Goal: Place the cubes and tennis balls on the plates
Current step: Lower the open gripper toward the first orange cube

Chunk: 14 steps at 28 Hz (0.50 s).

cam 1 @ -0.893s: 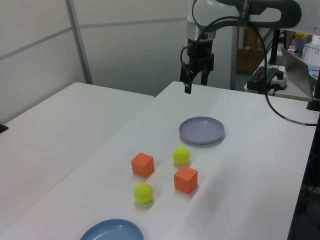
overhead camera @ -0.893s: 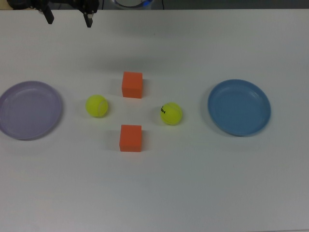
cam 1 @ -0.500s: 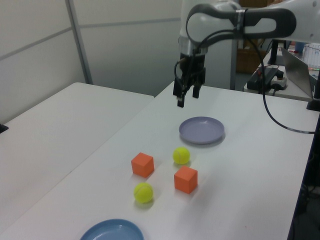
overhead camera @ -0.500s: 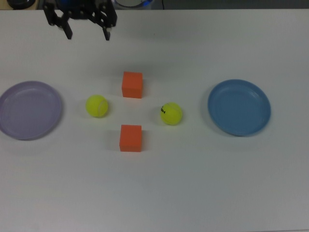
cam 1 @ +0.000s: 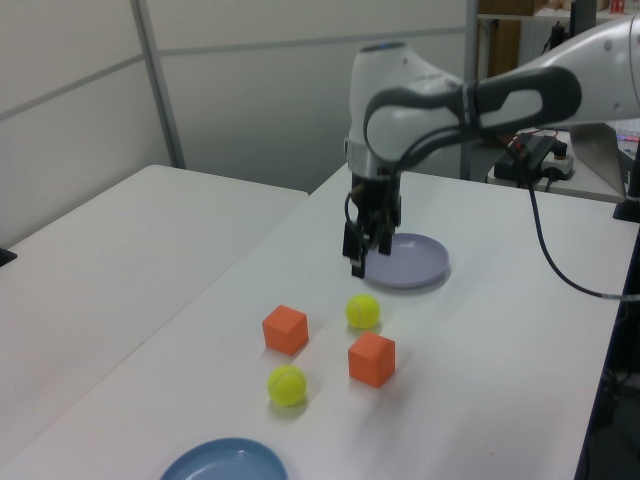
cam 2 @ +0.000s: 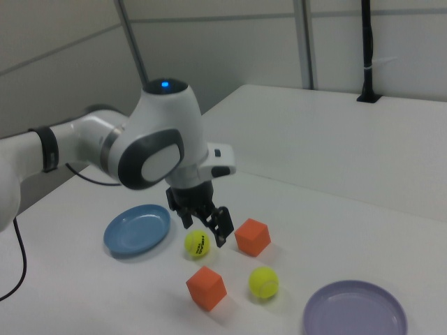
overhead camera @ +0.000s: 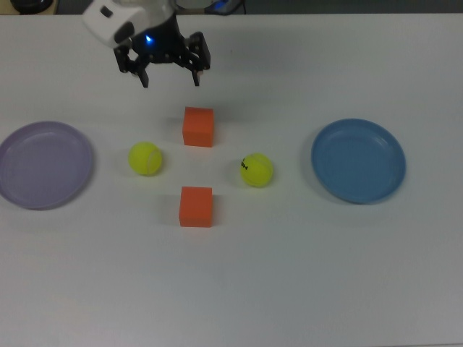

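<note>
Two orange cubes lie on the white worktop [overhead camera: 304,275], one [overhead camera: 198,126] nearer to my claw [overhead camera: 171,78] and one [overhead camera: 196,207] farther from it. Two tennis balls rest between the plates: one [overhead camera: 145,158] toward the lavender plate [overhead camera: 45,165], the other [overhead camera: 256,170], with a black mark, toward the blue plate [overhead camera: 358,160]. Both plates hold nothing. My claw hangs above the worktop near the first cube, its fingers [overhead camera: 144,78] apart and gripping nothing
</note>
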Each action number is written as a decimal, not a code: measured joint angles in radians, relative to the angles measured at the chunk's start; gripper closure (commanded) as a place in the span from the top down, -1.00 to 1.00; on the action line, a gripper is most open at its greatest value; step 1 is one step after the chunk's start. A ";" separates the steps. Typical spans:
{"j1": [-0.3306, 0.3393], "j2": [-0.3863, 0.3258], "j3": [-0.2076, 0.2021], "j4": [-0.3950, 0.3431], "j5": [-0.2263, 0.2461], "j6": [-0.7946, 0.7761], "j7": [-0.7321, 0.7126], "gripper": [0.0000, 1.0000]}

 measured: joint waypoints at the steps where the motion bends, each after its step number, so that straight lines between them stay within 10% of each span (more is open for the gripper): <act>1: 0.000 0.000 0.003 -0.020 0.000 0.019 0.000 1.00; 14: 0.001 -0.001 0.037 -0.199 0.000 0.195 -0.003 1.00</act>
